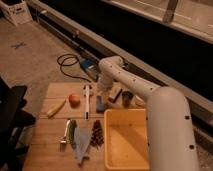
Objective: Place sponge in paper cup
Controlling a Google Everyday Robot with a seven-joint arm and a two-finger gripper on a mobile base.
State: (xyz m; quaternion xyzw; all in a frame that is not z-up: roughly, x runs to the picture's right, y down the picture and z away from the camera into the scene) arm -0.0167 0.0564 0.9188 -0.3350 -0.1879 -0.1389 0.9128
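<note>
The blue sponge [101,104] lies on the wooden table [50,145], right of a long white utensil. My gripper [102,96] hangs at the end of the white arm, directly over the sponge. A dark-and-pale oblong block [115,94] and a narrow dark cup [127,97] stand just right of the gripper. The white paper cup [139,102] shows only as a pale sliver behind the dark cup, mostly hidden by my arm.
A yellow bin [127,140] fills the table's front right. An orange fruit [74,100], a banana [56,107], the white utensil [86,100], a dark cone-like cluster [96,132], a grey-blue cloth [81,144] and a brush [69,132] lie on the left half. A cable [67,62] lies on the floor behind.
</note>
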